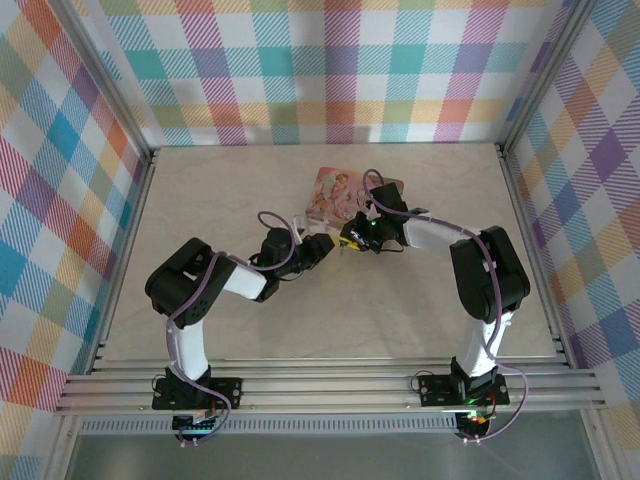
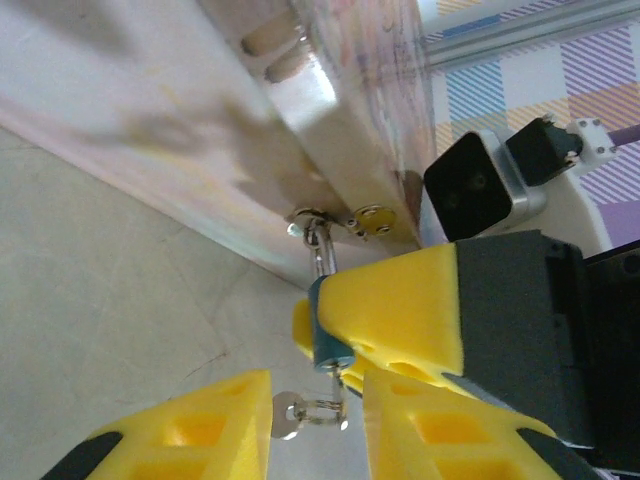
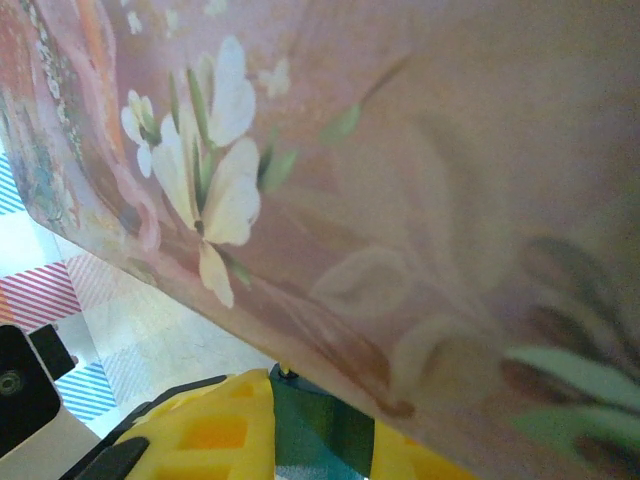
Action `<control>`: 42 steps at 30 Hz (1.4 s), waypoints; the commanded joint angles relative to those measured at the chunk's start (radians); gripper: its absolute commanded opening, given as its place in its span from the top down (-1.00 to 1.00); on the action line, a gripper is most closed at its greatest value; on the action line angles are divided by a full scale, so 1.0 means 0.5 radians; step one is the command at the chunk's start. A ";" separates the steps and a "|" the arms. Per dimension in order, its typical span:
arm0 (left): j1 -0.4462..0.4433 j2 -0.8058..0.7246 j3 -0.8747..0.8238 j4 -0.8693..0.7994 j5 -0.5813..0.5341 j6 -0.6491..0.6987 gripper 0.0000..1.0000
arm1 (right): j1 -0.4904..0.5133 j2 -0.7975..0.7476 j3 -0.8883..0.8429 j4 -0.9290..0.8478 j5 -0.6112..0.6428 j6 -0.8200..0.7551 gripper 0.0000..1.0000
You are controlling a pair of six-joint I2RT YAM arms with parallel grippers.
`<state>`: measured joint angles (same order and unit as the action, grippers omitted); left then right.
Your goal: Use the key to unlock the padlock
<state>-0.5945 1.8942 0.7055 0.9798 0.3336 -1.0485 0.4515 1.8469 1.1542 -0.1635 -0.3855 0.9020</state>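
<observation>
- gripping the padlock (image 2: 326,340) by its blue-teal body, the right tool (image 3: 300,440) has one yellow finger on each side of it and is closed on it.
- the padlock hangs at the edge of the pink flowered box (image 1: 335,190), its metal shackle (image 2: 320,250) passing up through a small hasp (image 2: 365,218) on the box's side.
- in the right wrist view the teal body sits just under the box's lower edge, between the two yellow fingers.
- the key (image 2: 292,412) lies crosswise just below the padlock's bottom end, silvery, with its round head toward the left.
- the left tool (image 2: 318,425) comes up from below with its two yellow fingers on either side of the key; the key's head is touching or nearly touching one finger, and i cannot tell whether the tool is pinching the key or only standing around it.
- seen from above, both tools meet at the near side of the box, the left one coming from the left and the right one from the right, their tips just beside each other.
- the box rests on the pale bench (image 1: 230,190) toward the middle and far side, with checked walls (image 1: 330,60) around.
</observation>
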 commanded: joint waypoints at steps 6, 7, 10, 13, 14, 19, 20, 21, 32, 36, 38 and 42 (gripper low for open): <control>-0.020 0.021 0.061 0.081 0.026 -0.023 0.47 | 0.009 0.081 -0.010 -0.162 -0.157 0.198 1.00; -0.025 0.025 0.066 0.082 0.026 -0.023 0.49 | 0.009 0.080 -0.011 -0.162 -0.157 0.197 1.00; -0.037 0.043 0.092 0.078 0.033 -0.023 0.50 | 0.008 0.083 -0.013 -0.165 -0.158 0.196 1.00; -0.053 0.058 0.116 0.085 0.032 -0.026 0.50 | 0.009 0.088 -0.014 -0.167 -0.162 0.196 1.00; -0.058 0.064 0.124 0.084 0.033 -0.028 0.50 | 0.010 0.086 -0.013 -0.167 -0.162 0.196 1.00; -0.086 0.096 0.140 0.095 0.016 -0.035 0.50 | 0.009 0.083 -0.010 -0.167 -0.163 0.198 1.00; -0.090 0.105 0.138 0.099 0.015 -0.040 0.52 | 0.011 0.083 -0.010 -0.170 -0.165 0.198 1.00; -0.092 0.110 0.139 0.099 0.012 -0.041 0.53 | 0.009 0.083 -0.012 -0.169 -0.165 0.198 1.00; -0.112 0.143 0.114 0.126 -0.023 -0.046 0.55 | 0.011 0.083 -0.013 -0.173 -0.171 0.205 1.00; -0.112 0.148 0.108 0.143 -0.047 -0.031 0.70 | 0.009 0.079 -0.013 -0.181 -0.170 0.197 1.00; -0.110 0.148 0.111 0.148 -0.059 -0.005 0.85 | 0.009 0.074 -0.018 -0.189 -0.173 0.193 1.00; -0.109 0.093 0.114 0.048 -0.076 0.255 1.00 | 0.011 0.055 -0.019 -0.243 -0.180 0.156 1.00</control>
<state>-0.6456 1.9568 0.7506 1.0142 0.3286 -1.0241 0.4511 1.8492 1.1561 -0.1581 -0.3851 0.9085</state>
